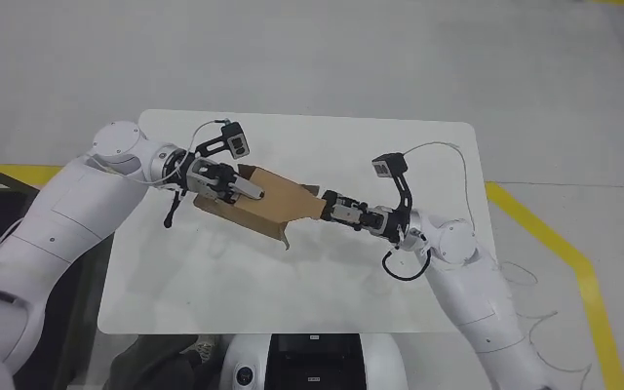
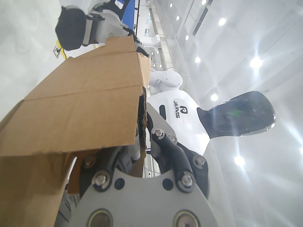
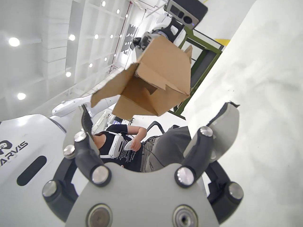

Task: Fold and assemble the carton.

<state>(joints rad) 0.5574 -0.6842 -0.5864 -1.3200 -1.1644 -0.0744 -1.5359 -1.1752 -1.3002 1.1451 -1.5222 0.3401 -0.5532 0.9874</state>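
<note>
The carton (image 1: 268,200), held up over the middle of the table (image 1: 390,292) by the left gripper (image 1: 246,187), blocked the straight line to the right gripper (image 1: 328,207), spread wide just beside its end, while room to pass lay along the table's far and near sides.

Brown cardboard carton (image 1: 278,200), half-erected, flaps loose, above table (image 1: 292,283) middle.

Both arms extend inward toward each other, elbows out. The left gripper (image 1: 246,187) is clamped on one end of the carton (image 1: 283,200). The right gripper (image 1: 325,206) has its fingers spread wide at the opposite end.
</note>
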